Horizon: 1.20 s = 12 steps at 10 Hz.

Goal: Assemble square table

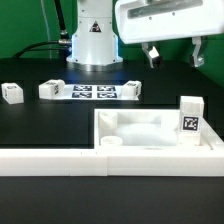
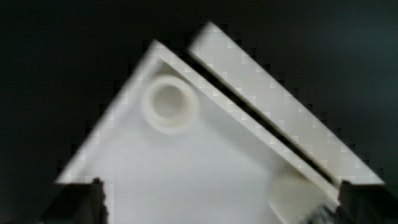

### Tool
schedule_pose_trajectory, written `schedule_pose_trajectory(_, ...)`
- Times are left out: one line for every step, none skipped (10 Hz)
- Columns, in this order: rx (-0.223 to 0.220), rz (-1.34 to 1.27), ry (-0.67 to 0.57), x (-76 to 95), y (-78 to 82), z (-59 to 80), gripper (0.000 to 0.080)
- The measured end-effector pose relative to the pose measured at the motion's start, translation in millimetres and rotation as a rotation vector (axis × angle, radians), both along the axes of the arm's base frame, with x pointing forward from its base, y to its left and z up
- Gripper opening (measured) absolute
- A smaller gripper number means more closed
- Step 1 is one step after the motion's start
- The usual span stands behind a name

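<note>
The square table's white slab point(image 1: 150, 128) lies at the front of the exterior view's right, tucked into the corner of the low white border wall point(image 1: 50, 158). One tagged leg point(image 1: 190, 115) stands upright at the slab's right side. Three more legs lie apart on the black table: one point(image 1: 12, 93) at the far left, two point(image 1: 50, 90) point(image 1: 128, 88) at either end of the marker board. My gripper point(image 1: 177, 58) hangs open and empty above the slab. In the wrist view the slab's corner point(image 2: 178, 160) with its round hole point(image 2: 169, 101) lies below the open gripper point(image 2: 214, 212).
The marker board point(image 1: 90, 92) lies flat in front of the robot's white base point(image 1: 92, 35). The border wall's corner strip point(image 2: 249, 85) runs along the slab's edge in the wrist view. A green backdrop closes the back.
</note>
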<state>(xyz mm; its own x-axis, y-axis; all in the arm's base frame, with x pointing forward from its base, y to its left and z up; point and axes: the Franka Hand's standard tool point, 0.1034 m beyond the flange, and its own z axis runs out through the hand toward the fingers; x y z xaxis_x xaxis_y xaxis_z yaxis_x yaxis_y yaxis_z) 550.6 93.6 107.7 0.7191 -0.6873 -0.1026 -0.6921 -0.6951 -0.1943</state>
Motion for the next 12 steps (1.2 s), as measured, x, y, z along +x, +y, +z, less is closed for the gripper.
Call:
schedule_pose_trajectory(-0.011, 0.057, 0.002, -10.5, -2.8, -7.6, 0.0649)
schedule_pose_trajectory(-0.010, 0.070, -0.008, -5.9, -3.0, -4.6, 0.0649)
schedule_pose_trajectory(-0.003, 0.065, 0.001, -5.9, -4.4, -4.1, 0.0649)
schedule_pose_trajectory(-0.004, 0.064, 0.001, -6.1, -4.6, -4.4, 0.0649)
schedule_pose_trajectory(0.014, 0.048, 0.021, -10.8, -4.9, -6.9, 0.0649)
schedule_pose_trajectory(0.064, 0.068, 0.095, -29.7, -6.8, -14.3, 0.0649)
schedule_pose_trajectory(0.108, 0.121, 0.175, -50.0, -9.8, -19.8, 0.0649)
schedule_pose_trajectory(0.142, 0.179, 0.248, -69.5, -13.7, -23.9, 0.0649)
schedule_pose_trajectory(0.149, 0.220, 0.334, -86.8, -16.5, -27.9, 0.0649)
schedule_pose_trajectory(0.101, 0.273, 0.356, -89.3, -15.0, -30.7, 0.0649)
schedule_pose_trajectory(0.167, 0.292, 0.421, -93.2, -10.6, -29.2, 0.0649)
schedule_pose_trajectory(0.206, 0.280, 0.481, -92.4, -17.0, -30.9, 0.0649)
